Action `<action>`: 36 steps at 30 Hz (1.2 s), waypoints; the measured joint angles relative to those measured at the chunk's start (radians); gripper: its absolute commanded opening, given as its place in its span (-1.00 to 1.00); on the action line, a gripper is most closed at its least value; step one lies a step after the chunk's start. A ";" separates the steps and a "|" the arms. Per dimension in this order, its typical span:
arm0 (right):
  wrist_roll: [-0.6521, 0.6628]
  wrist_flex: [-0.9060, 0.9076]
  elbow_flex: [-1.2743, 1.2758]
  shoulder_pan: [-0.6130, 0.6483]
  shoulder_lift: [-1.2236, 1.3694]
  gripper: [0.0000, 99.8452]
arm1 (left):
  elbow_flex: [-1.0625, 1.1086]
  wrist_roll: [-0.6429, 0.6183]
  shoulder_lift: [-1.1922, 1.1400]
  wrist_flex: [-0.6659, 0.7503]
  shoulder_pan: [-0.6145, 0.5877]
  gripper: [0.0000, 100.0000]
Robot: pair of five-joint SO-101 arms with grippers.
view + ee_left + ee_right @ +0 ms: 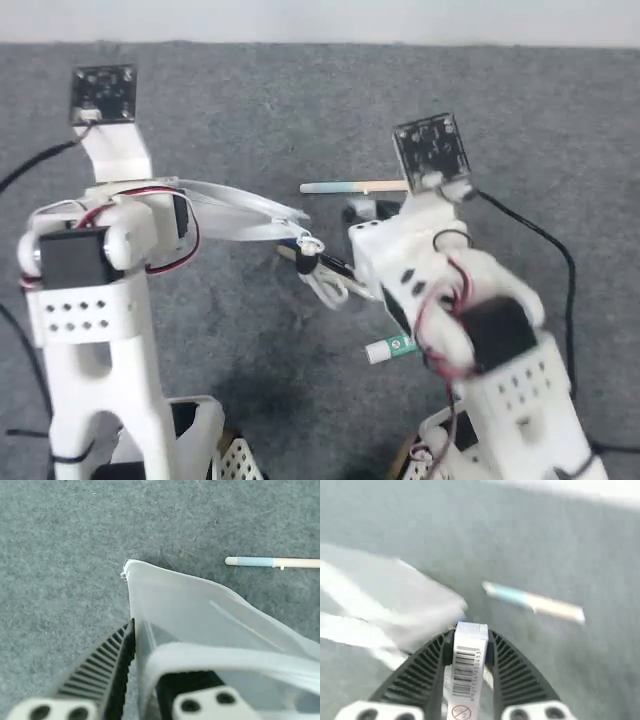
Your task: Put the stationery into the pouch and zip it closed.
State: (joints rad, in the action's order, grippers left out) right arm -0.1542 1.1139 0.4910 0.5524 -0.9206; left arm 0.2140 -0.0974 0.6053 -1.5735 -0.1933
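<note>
- Pouch, translucent, juts from the left arm in the high view, at 9 o'clock from the middle of the grey table. Its white cord is at the middle. A pale blue and cream pen lies at 12 o'clock. The right arm stands at 4 o'clock, with a green-banded stick just beside it at 5 o'clock.
- Left wrist view: the left gripper has its fingers narrow and pinches the pouch wall, one finger outside and the other seen through the plastic. The pen lies beyond, apart from the pouch.
- Right wrist view: the right gripper clamps a white rectangular block bearing a barcode label. The pouch and pen lie blurred beyond its tip.
</note>
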 measured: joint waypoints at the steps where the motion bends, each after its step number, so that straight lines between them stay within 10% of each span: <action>1: 0.000 -0.031 0.000 0.020 -0.021 -0.99 | 0.000 0.000 0.000 -0.008 0.000 -0.87; 16: 0.000 -0.446 0.008 0.227 -0.103 -0.99 | 0.000 -0.141 0.000 -0.029 0.002 -0.98; 36: 0.106 -1.376 0.635 0.319 -0.107 -0.99 | 0.020 -0.207 0.000 0.040 0.002 -0.98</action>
State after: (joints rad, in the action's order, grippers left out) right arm -0.0483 -0.2624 1.1262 0.8715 -1.0280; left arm 0.2340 -0.3046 0.6053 -1.5336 -0.1918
